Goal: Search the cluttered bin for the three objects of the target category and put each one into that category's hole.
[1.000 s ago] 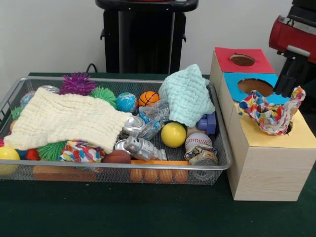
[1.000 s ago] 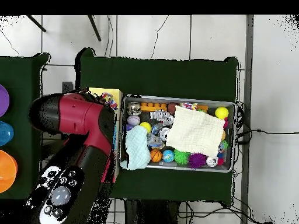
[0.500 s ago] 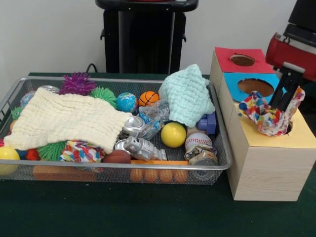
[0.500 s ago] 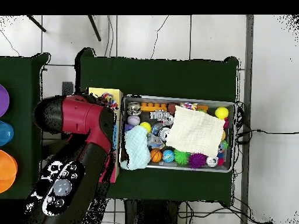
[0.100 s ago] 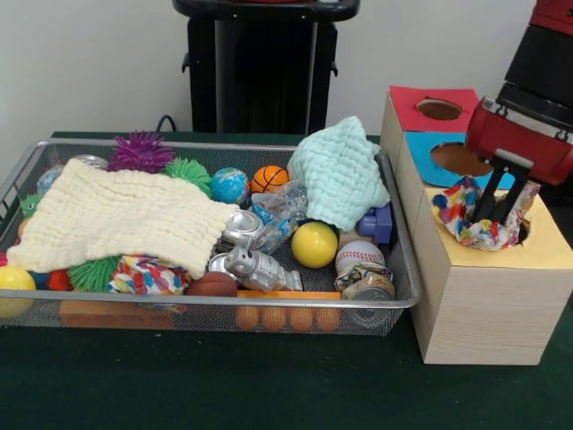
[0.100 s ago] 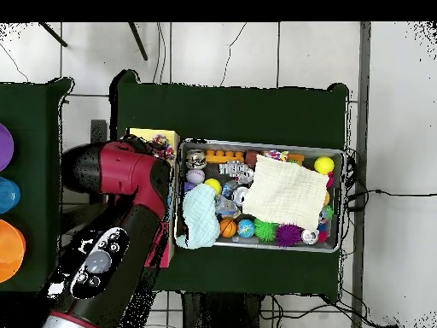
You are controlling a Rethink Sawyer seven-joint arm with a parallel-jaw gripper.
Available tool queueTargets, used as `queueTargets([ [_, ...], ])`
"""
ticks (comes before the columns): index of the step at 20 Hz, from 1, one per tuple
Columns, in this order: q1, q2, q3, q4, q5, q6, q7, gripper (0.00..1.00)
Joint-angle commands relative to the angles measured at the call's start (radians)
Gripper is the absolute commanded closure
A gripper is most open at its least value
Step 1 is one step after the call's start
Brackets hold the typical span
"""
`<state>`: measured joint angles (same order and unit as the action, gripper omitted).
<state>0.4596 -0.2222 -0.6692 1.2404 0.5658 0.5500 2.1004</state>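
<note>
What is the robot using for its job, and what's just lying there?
For the job: pincer, colourful cloth at the yellow hole, box, wire bin; probably also the cream cloth and mint cloth.
Lying about: yellow ball, baseball, purple spiky ball, silver toy robot.

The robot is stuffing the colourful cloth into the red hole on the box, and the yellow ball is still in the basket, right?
Not the red hole. In the front view the gripper pushes the colourful cloth into the hole on the yellow part of the box; the red hole is empty. The yellow ball is in the basket.
</note>
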Motion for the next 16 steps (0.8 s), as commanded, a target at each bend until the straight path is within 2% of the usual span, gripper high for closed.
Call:
queueTargets([
  [1, -0.060, 0.088, 0.209, 0.035, 0.061, -0.009, 0.247, 1.00],
  [4, -0.092, 0.085, 0.285, 0.044, 0.083, 0.072, 0.206, 1.00],
  [7, -0.132, 0.091, 0.357, 0.034, 0.081, 0.194, 0.145, 1.00],
  [12, -0.130, 0.124, 0.352, -0.004, 0.044, 0.261, 0.144, 1.00],
  [16, -0.130, 0.120, 0.353, -0.011, 0.028, 0.342, 0.154, 1.00],
])
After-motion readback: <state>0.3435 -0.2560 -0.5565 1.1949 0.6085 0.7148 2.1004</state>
